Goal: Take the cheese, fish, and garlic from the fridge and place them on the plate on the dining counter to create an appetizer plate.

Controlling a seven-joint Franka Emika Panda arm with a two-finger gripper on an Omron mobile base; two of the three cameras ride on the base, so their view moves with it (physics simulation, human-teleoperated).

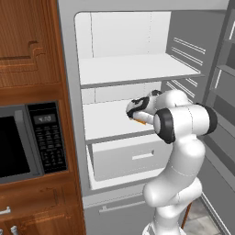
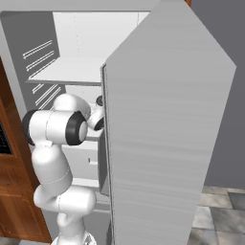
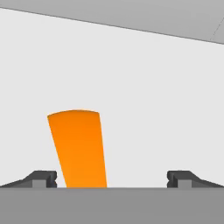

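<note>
The fridge stands open, and my arm reaches in over its white middle shelf. The cheese, an orange wedge, lies on that shelf. In the hand view it sits between my fingertips, much closer to the left fingertip than to the right one. My gripper is open around the wedge without touching it. In the left base view the gripper hovers right over the cheese, of which an orange sliver shows. The fish, garlic, plate and dining counter are out of view.
A white drawer sits under the middle shelf and a bare upper shelf above it. The grey fridge door stands open close on the arm's right. A black microwave in wooden cabinets is on the left.
</note>
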